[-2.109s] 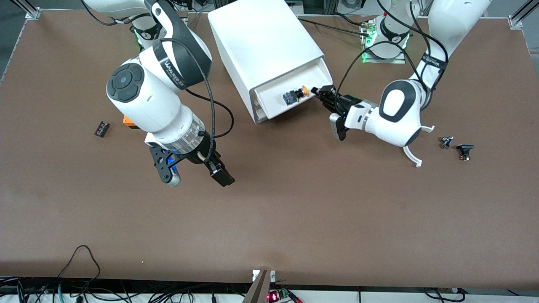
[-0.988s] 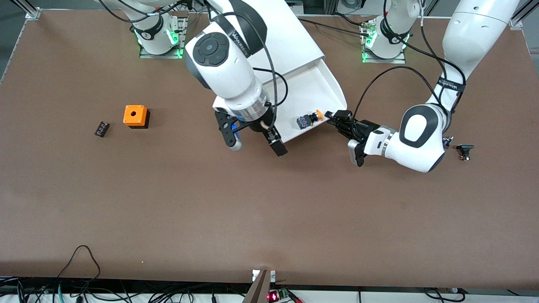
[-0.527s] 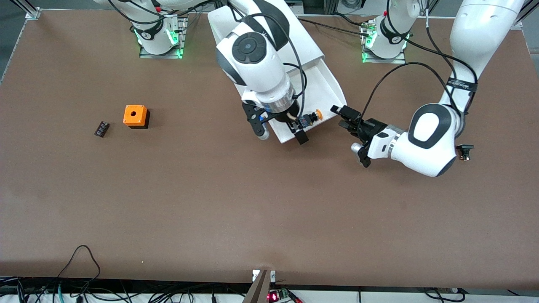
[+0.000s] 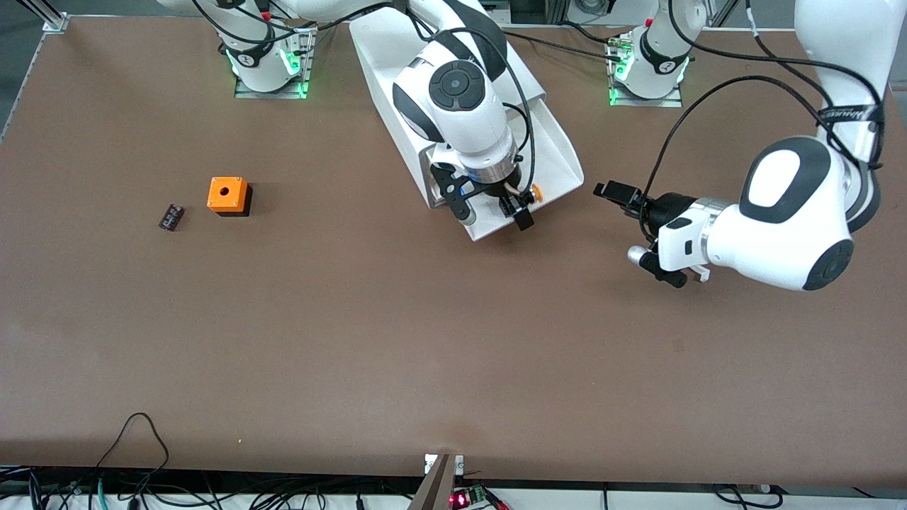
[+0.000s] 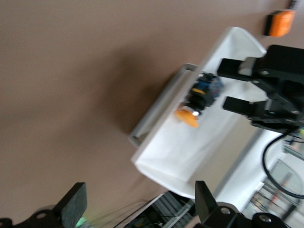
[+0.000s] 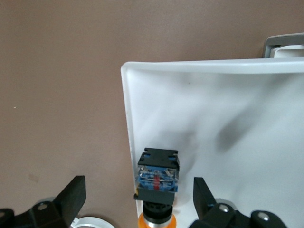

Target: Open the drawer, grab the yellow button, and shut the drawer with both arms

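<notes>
The shallow white tray drawer (image 4: 560,159) stands pulled out of the big white box cabinet (image 4: 397,49) on the brown worktop (image 4: 354,340). Inside it, close to its front wall, lies the small push button (image 6: 157,178) with an orange-yellow cap, black body and blue base; in the front view only its orange cap shows, the rest covered by the right arm's wrist. The right arm's black two-finger gripper (image 4: 516,211) hangs directly over the button, its jaws spread wide to either side of it and holding nothing; the right wrist view shows the button between the two black fingers (image 6: 71,197). The left arm's black two-finger gripper (image 4: 623,195) is over bare worktop just off the drawer's front, toward the left arm's end, its jaws also wide and empty. Toward the right arm's end of the worktop, well apart from the cabinet, sit an orange cube with a hole in its top (image 4: 228,195) and, beside it, a small dark block (image 4: 171,217).
</notes>
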Motion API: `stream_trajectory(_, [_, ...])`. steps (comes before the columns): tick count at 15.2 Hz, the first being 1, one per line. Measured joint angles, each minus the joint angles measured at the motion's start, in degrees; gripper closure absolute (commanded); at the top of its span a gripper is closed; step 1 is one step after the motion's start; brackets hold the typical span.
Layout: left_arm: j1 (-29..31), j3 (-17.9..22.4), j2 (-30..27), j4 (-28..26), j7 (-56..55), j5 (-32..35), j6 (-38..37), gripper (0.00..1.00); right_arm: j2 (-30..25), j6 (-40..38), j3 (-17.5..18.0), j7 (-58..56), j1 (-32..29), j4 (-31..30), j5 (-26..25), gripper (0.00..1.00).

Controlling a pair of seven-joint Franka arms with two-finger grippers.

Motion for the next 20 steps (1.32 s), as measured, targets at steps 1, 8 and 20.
stream_trajectory(1, [-0.48,-0.19,-0.64,0.49,-1.34,3.49,-0.01,0.00,0.07,-0.20,0.00,0.00,0.07,0.00,-0.26,0.00])
stream_trajectory(8, [-7.07,-0.35,-3.17,6.84,-8.17,26.21,0.21,0.00,0.69,-1.02,0.00,0.00,1.17,-0.70,-2.78,0.25])
stream_trajectory(20, [-6.53,0.84,-2.69,9.54,-8.33,26.64,5.87,0.00,0.32,-3.54,-0.11,-0.05,1.15,0.68,-2.81,1.00])
